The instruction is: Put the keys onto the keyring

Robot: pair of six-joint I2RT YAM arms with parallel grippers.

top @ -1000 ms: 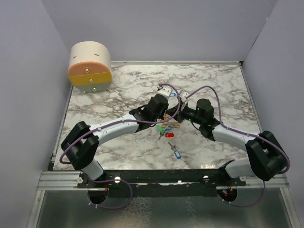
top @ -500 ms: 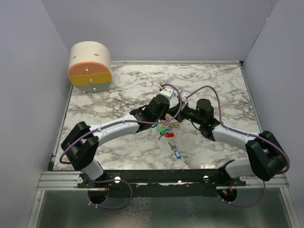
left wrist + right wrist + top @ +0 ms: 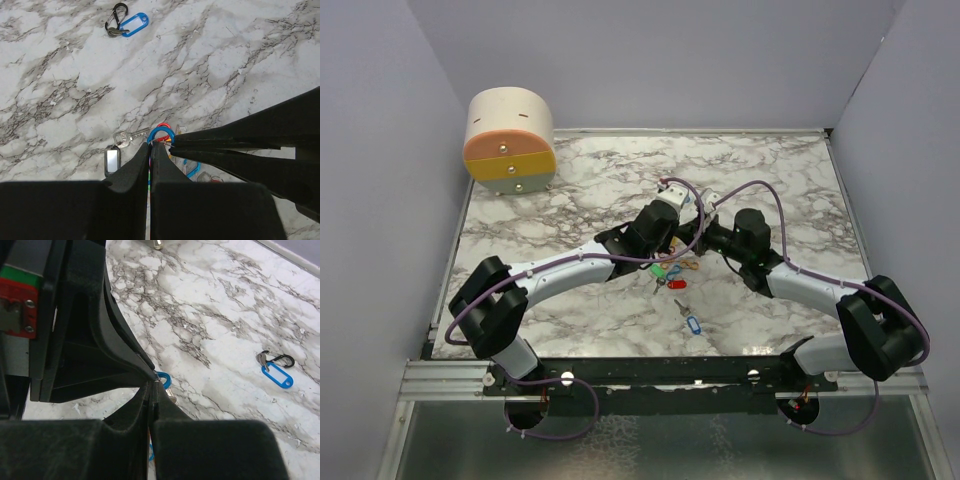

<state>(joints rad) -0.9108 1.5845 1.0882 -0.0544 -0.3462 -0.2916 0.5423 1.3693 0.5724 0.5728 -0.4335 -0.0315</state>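
Looking at this one, the left gripper (image 3: pixel 150 146) and the right gripper (image 3: pixel 151 390) meet nose to nose over the middle of the marble table (image 3: pixel 550 200). Both have their jaws pressed together, and a small blue ring (image 3: pixel 160 134) sits right at the two tips. Can't tell if either arm really pinches that ring or just touches it. The keys (image 3: pixel 670 274) lie in a loose heap on the table directly under the grippers, coloured tags all mixed up. A silver key (image 3: pixel 121 138) shows just beside the ring in the left wrist view, one blue-tagged key (image 3: pixel 692 325) lies a bit nearer the arm bases, and another blue tag (image 3: pixel 134 24) on a black clip is well apart. Handling-wise these look very light, stiff and slippery, lying flat on a hard top, so they'd probably skate away if nudged. The plastic tag head seems the best place to grab, leaving the metal hole free for threading. Room is fine: lots of bare marble around, the round box (image 3: pixel 510 140) far off in the back-left corner, walls nowhere close. The real squeeze is the two arms crowding each other.
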